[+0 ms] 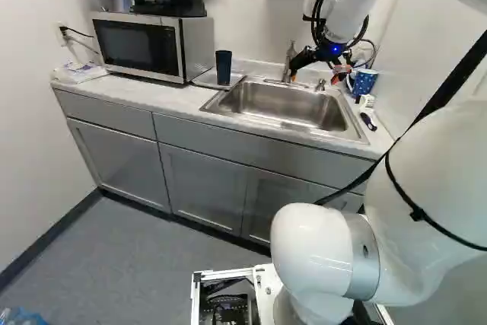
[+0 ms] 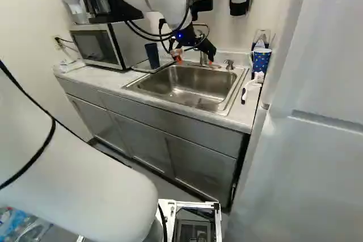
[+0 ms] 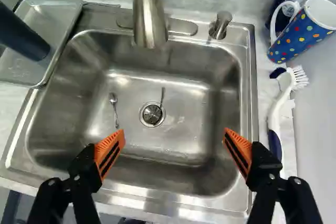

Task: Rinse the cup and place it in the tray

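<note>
Two fingers of the hand [image 2: 194,60] stand wide apart above the sink [image 3: 173,153], while a dark cup [image 3: 21,34] stands in the metal tray [image 3: 55,11] to its left, and a dotted mug [image 3: 302,34] sits on the worktop [image 3: 263,72] ahead and right, near a brush [image 3: 278,108].
</note>
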Available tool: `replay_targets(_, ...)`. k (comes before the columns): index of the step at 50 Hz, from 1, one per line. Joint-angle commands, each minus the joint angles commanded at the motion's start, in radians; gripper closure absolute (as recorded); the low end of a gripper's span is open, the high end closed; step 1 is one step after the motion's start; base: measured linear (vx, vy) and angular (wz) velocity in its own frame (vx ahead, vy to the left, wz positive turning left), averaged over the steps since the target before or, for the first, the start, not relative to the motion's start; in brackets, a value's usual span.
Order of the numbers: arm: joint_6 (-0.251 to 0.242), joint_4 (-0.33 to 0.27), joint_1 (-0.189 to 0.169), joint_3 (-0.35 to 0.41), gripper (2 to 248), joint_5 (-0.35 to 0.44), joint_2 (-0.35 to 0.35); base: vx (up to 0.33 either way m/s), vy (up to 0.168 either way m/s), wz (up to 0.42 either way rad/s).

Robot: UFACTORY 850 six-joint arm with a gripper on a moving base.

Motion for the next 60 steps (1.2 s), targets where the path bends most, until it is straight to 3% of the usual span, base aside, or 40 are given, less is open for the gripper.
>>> replay_targets(37,0.0,0.0,0.0,0.0,3,0.0,0.0,-0.015,0.093,-0.012)
replay_targets(60,0.0,0.0,0.0,0.0,3,0.0,0.0,-0.063,0.074,-0.214)
